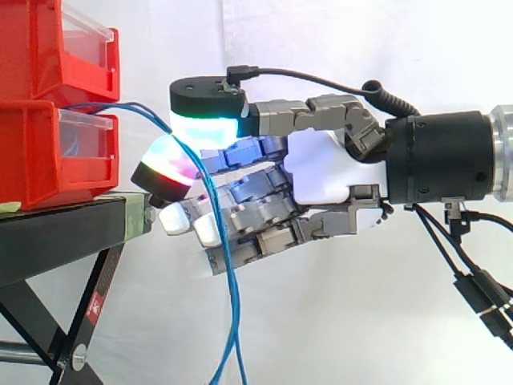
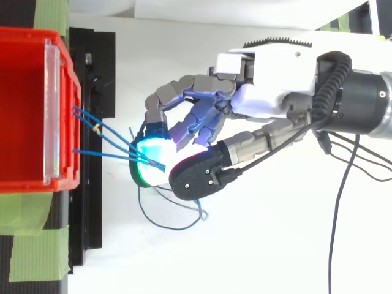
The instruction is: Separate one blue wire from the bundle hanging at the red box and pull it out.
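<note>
Far left, side view: two stacked red plastic bins, upper on lower, each with a clear front panel, seated on a black metal stand. In the top view, strips of green adhesive tape lie across the stand beside the bin.

The thin blue wires leave the front of the lower bin, arc outward to the right and drop past the stand edge towards the bottom of the side view. In the top view they fan out from the bin front, converge at the fingertips, and a slack loop lies on the white surface beyond.

The multi-fingered robot hand is positioned just right of the bins, level with the lower one. Its fingers are curled. The green-cyan glowing thumb pad sits above the wires and a red-magenta glowing finger pad below them, closing on the wires where they converge. Whether one wire or several is held cannot be determined. The white-glowing pads of the lower fingers lie behind the hanging wires, close to the stand edge.

Right: the black cylindrical wrist, in front of a white curtain
</note>
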